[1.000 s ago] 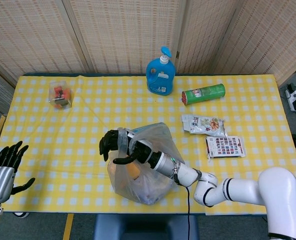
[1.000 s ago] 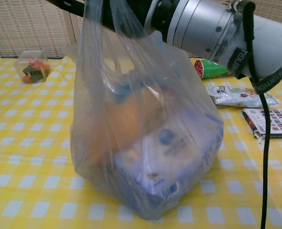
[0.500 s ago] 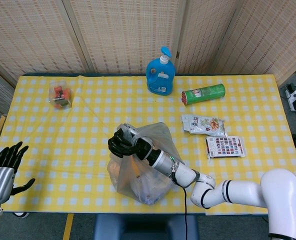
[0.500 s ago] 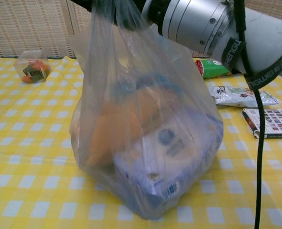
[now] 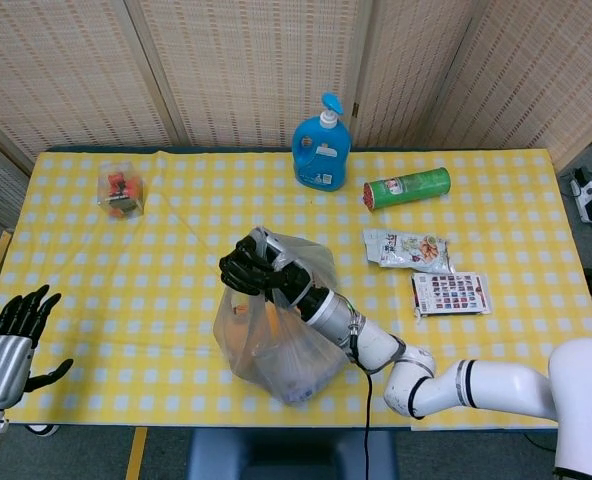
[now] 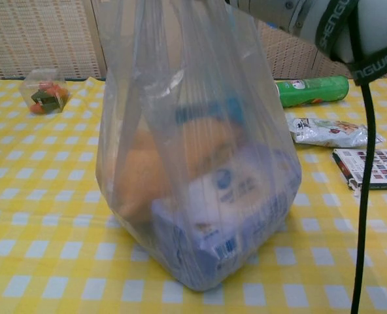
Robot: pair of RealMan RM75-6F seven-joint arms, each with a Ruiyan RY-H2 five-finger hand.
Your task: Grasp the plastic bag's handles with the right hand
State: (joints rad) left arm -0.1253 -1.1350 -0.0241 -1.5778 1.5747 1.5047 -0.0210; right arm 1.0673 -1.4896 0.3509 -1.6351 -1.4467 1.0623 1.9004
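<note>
A clear plastic bag (image 5: 276,335) (image 6: 193,170) holding an orange item and a blue-and-white carton stands near the table's front edge. My right hand (image 5: 252,271) grips the bag's handles, bunched at the top, and the plastic is pulled taut upward. In the chest view the hand is out of frame above; only its silver forearm (image 6: 298,13) shows. My left hand (image 5: 14,330) hovers off the table's front left corner, fingers spread, holding nothing.
A blue soap bottle (image 5: 322,146) stands at the back. A green chips can (image 5: 407,187), a snack packet (image 5: 406,249) and a patterned booklet (image 5: 450,294) lie to the right. A small clear box (image 5: 120,190) sits far left. A black cable (image 6: 362,163) hangs from my right arm.
My right hand closed around the bag's handles and rose, stretching the bag taller and narrower. The left hand stayed put.
</note>
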